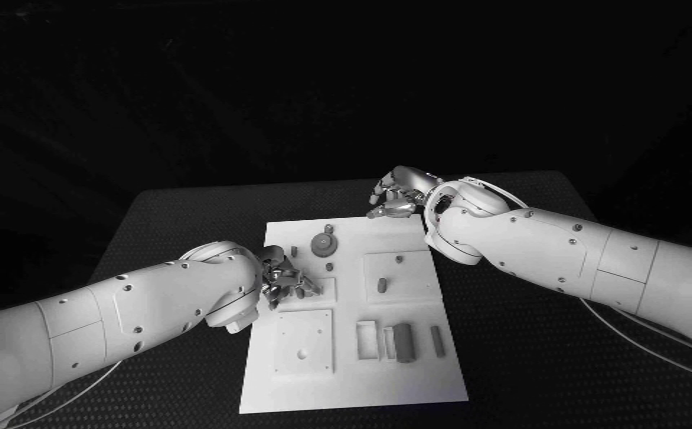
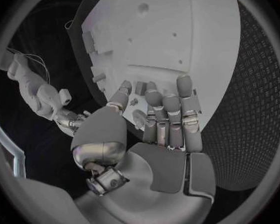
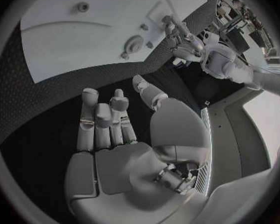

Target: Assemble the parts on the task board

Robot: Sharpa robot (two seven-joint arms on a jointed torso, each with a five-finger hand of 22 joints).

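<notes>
White task board [image 1: 418, 389] (long axis running away from robot); left hand [image 1: 286, 279] at its edge.

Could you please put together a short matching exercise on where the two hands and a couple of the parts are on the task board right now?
Things:
1. left hand
2. right hand
3. round disc part
4. row of upright bar parts

Places:
A. near end of the task board, towards the robot
B. over the board's left edge, fingers among small parts
C. off the board, beyond its far right corner
D. far part of the board, left of middle

Pairs: 1-B, 2-C, 3-D, 4-A
</notes>
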